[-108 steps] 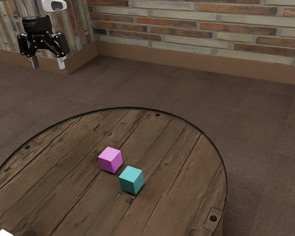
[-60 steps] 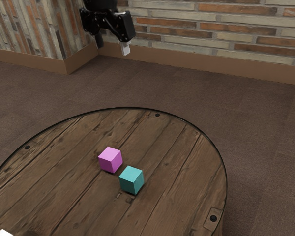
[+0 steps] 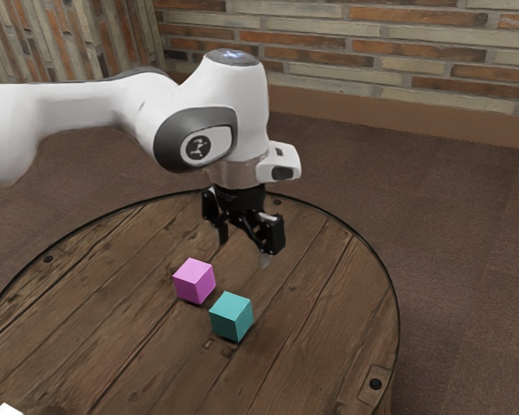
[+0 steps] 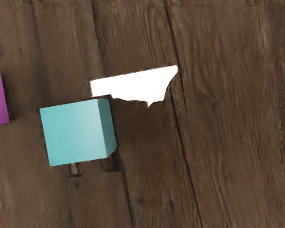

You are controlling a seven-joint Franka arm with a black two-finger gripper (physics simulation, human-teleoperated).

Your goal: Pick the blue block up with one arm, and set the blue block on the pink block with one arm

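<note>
Status: none of the task proper is done. Nearest, the blue block [image 3: 232,316] sits flat on the round wooden table [image 3: 346,346], with nothing touching it. Just behind it is the pink block [image 3: 195,280], also on the wood, top face bare. The two are just beside each other, and the wrist view shows a gap between them.

Farther back, the gripper [image 3: 245,242] hangs above the table beyond both blocks, fingers apart, nothing between them. In the wrist view the blue block is off to one side of the hand, so I'd say it isn't lined up yet. The white arm [image 3: 86,112] comes in from the exterior view's left. The brick wall [image 3: 372,43] is at the back.

Left to do: centre over blue, descend, grip, lift, set on pink, release.
</note>
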